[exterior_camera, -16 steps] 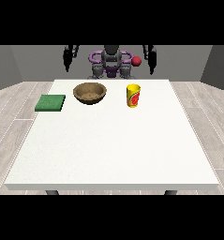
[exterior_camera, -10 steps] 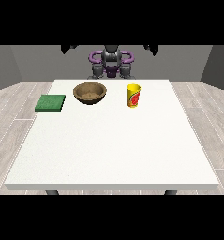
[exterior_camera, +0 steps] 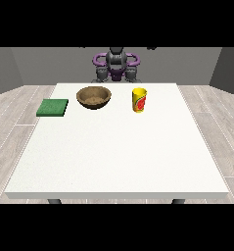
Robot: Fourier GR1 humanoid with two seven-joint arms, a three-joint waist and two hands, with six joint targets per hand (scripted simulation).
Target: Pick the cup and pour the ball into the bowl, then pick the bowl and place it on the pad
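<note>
Since the earlier frames, we note both hands risen out of sight at the top edge; their fingers we cannot tell. Left to right: green pad (exterior_camera: 53, 107) at the table's (exterior_camera: 113, 157) left edge; brown bowl (exterior_camera: 94, 97), unmoved; yellow cup (exterior_camera: 139, 100) upright, well apart from the bowl. Nothing done: cup unpicked, pour and placing remain. Ball not visible, presumably inside the cup.

Single front view: camera across table (exterior_camera: 116, 157) facing robot (exterior_camera: 116, 66) (small at top), elevated, looking down.
</note>
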